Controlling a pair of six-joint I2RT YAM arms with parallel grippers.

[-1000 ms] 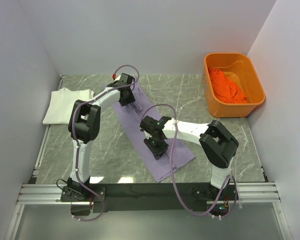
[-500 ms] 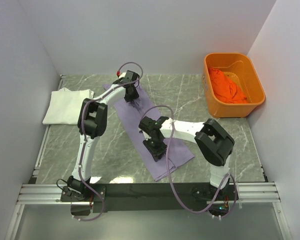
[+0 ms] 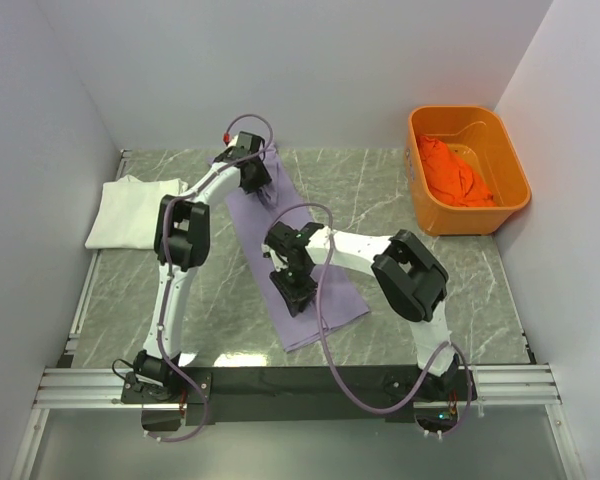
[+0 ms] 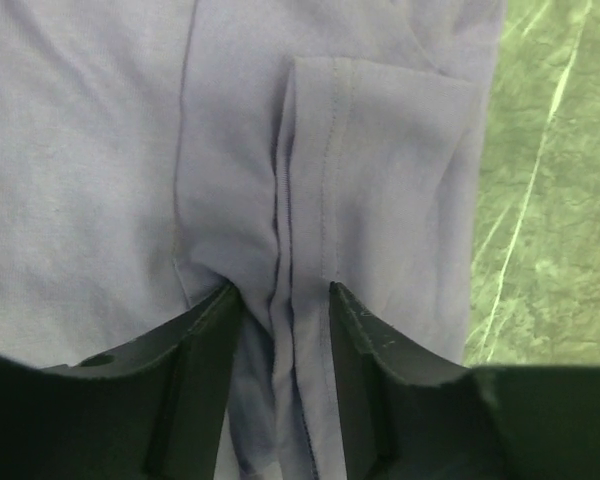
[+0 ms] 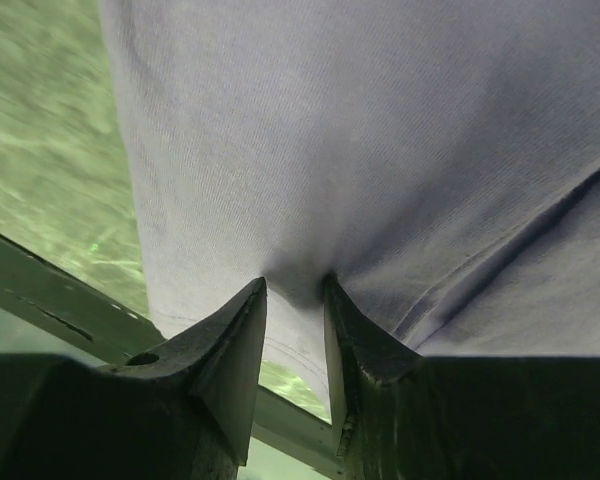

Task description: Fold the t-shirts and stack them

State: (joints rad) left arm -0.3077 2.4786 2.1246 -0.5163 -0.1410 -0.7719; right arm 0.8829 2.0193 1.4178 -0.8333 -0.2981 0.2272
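The lavender t-shirt (image 3: 265, 225) lies as a long folded strip running diagonally down the middle of the table. My left gripper (image 3: 252, 177) is at its far end, open around a bunched pleat of the cloth (image 4: 130, 150) in the left wrist view (image 4: 280, 300). My right gripper (image 3: 293, 290) is at its near end, part open around the cloth (image 5: 380, 120) in the right wrist view (image 5: 295, 285). The white t-shirt (image 3: 130, 208) lies folded at the far left. The orange t-shirt (image 3: 455, 170) lies crumpled in the tub.
The rigid orange plastic tub (image 3: 412, 130) stands at the back right by the wall. The marble table (image 3: 380, 195) is bounded by white walls on three sides. A metal rail (image 3: 280, 385) runs along the near edge.
The right gripper has moved left and the left gripper farther back, with the lavender shirt between their fingers. Its near end has slid left across the table.
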